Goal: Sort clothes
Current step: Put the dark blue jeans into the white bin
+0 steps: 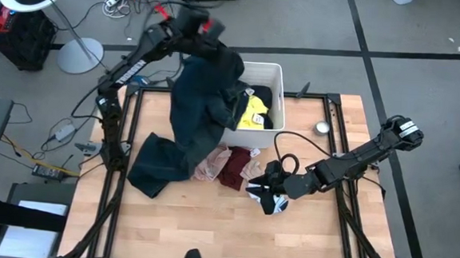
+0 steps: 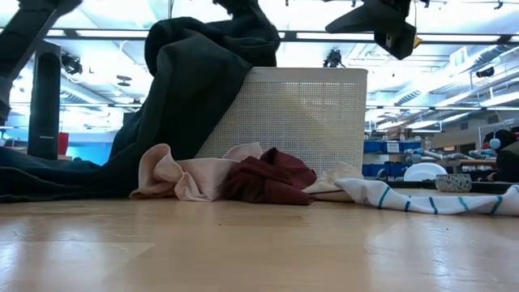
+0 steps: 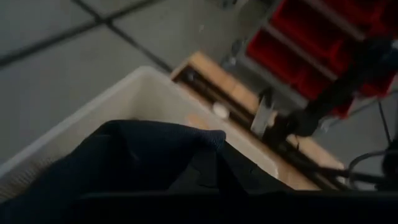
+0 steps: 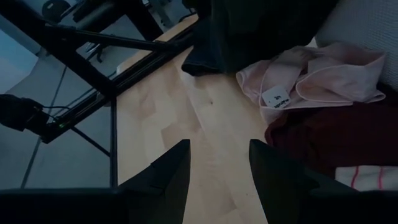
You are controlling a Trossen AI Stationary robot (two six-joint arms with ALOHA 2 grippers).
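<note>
My left gripper (image 1: pixel 208 28) is raised above the far left corner of the white bin (image 1: pixel 275 72) and is shut on a large dark garment (image 1: pixel 204 95). A yellow piece (image 1: pixel 255 114) lies inside the bin. A pale pink piece (image 1: pixel 212 164) and a maroon piece (image 1: pixel 234 168) lie on the table against the bin's near wall. A white striped piece (image 1: pixel 272 200) lies beside them. My right gripper (image 4: pixel 217 180) is open and empty above the table, near the striped piece (image 4: pixel 373 177). My left gripper holds the dark garment by a bunched upper part (image 3: pixel 155 149); the cloth covers the fingers, so the hold itself does not show. The garment hangs below the gripper and drapes over the bin's left rim (image 2: pixel 235 73). Its lower end (image 1: pixel 157 171) lies on the table.
A small round metal object (image 1: pixel 322 127) sits on the table to the right of the bin. Black frame rails (image 1: pixel 337 143) run along the table's sides. Bare wood (image 1: pixel 224 233) lies toward the near edge.
</note>
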